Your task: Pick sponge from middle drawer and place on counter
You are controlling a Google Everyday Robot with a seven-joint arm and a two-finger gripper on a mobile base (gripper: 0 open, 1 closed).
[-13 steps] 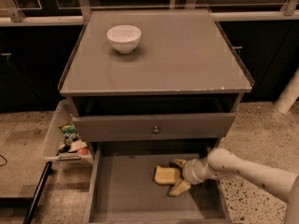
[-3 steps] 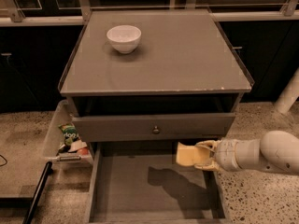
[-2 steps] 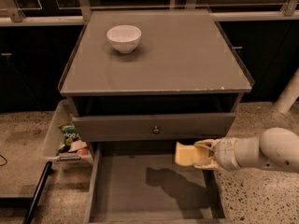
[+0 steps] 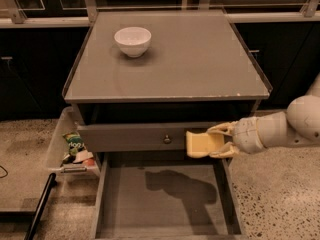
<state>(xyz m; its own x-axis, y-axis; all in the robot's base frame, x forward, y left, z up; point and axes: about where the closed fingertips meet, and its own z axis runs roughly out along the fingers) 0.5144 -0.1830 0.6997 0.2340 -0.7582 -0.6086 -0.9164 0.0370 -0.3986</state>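
Holding the small pale-yellow soft rectangular sponge pinched between its two fingers, one above and one below, the robot's white-armed two-finger gripper hangs in the air over the back right part of the wide, shallow grey middle drawer, whose flat floor shows only the arm's shadow. The sponge is clear of the drawer floor and sits level with the grey drawer front with a small round knob, just in front of it and close beside the knob. Its long axis runs roughly level, and the free end sticks out from the fingers toward the left of the picture. The large, flat grey counter lies above and behind the gripper, and its chipped front edge overhangs the sponge's height. So the placement, as I judge it, calls for rising past that edge and then reaching in over the top. A round white bowl stands at the far left of the counter, well apart from the near right area.
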